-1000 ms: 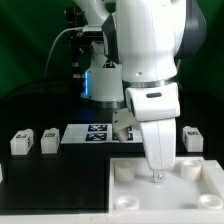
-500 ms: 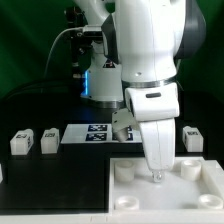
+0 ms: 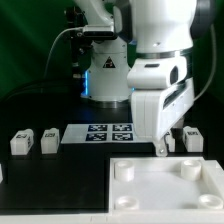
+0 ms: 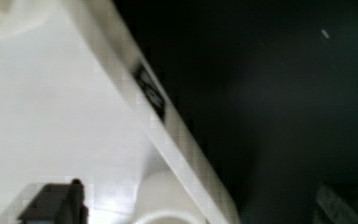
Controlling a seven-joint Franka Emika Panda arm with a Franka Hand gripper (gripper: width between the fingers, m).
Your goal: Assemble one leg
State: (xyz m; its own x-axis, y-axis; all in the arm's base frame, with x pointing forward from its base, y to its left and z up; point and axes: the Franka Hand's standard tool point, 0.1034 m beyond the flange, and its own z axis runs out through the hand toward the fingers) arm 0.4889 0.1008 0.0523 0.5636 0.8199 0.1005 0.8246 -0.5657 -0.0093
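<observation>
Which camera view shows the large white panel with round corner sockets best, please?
The exterior view: most of the panel shows, with four round sockets. The wrist view gives only a blurred close-up of one edge with a dark tag.

A black table (image 3: 50, 178) is observed, backed by a green wall (image 3: 25, 40) beyond its far edge. Soft, even light is noted.

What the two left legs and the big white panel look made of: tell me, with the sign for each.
Legs: likely hard white plastic, matte; blocky moulded shape, even colour, printed tag on the face. Panel: probably the same plastic, smooth with a faint sheen; rounded moulded corner sockets. Neither is certain by look.
</observation>
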